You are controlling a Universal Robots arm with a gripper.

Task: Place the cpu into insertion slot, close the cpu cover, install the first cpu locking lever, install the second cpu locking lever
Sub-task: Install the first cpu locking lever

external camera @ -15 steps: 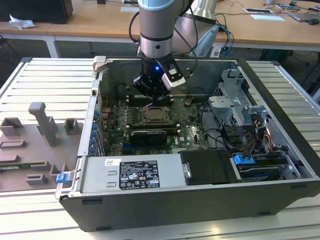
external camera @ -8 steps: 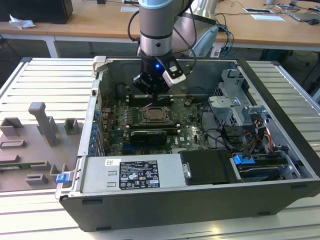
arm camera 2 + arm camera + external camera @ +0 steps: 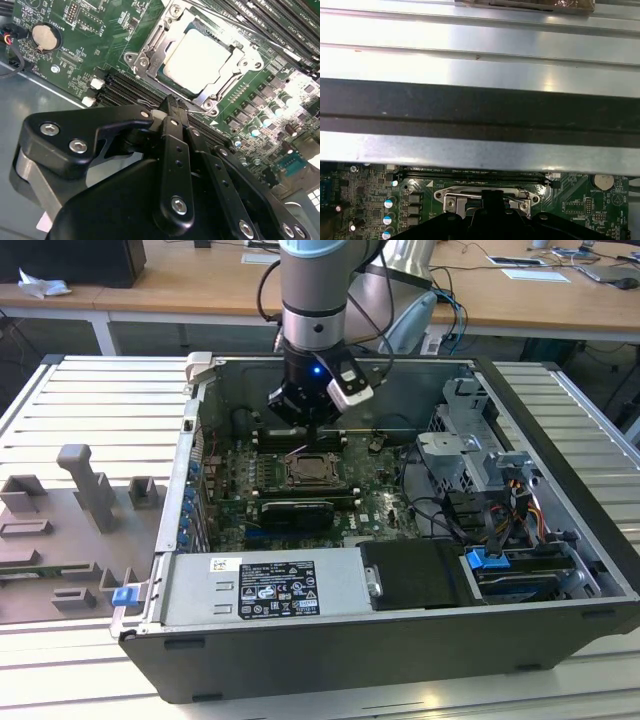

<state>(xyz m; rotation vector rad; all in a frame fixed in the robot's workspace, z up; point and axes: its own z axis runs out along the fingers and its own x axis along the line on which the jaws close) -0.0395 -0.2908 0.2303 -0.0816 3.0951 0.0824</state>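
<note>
Closest to the lens in the second wrist view is the claw [image 3: 173,105]. It is a matte black linkage studded with silver screw heads, and its two slim fingers [image 3: 176,150] are pressed together at the tips. I cannot tell whether anything is pinched between them. The tips hang just beside the near edge of the insertion slot [image 3: 168,78].

The slot already holds the cpu [image 3: 200,57], a pale, smooth square lying flat in the centre. The cpu cover [image 3: 150,47], a thin silvery frame plate, lies down around it with the chip showing through its window.

In the exterior view, the open computer case [image 3: 330,660] lies on its side on a ribbed metal surface [image 3: 90,380]. It is a dark box with the green motherboard [image 3: 375,505] as its floor. A grey power supply [image 3: 265,590] with a white label lies along the case's near wall. A black expansion card [image 3: 297,512] sits between the power supply and the socket. A metal drive cage [image 3: 470,455] with cabling and a blue tab [image 3: 488,560] fills the exterior view's right.

Around the socket run long black memory slots [image 3: 125,90], with a round silver coin cell [image 3: 44,36] and a cluster of small capacitors [image 3: 257,130] nearby. The first wrist view looks past the claw to the case's brushed metal wall [image 3: 480,65]. Outside the case, on the exterior view's left, stand grey blocky fixtures [image 3: 85,490].
</note>
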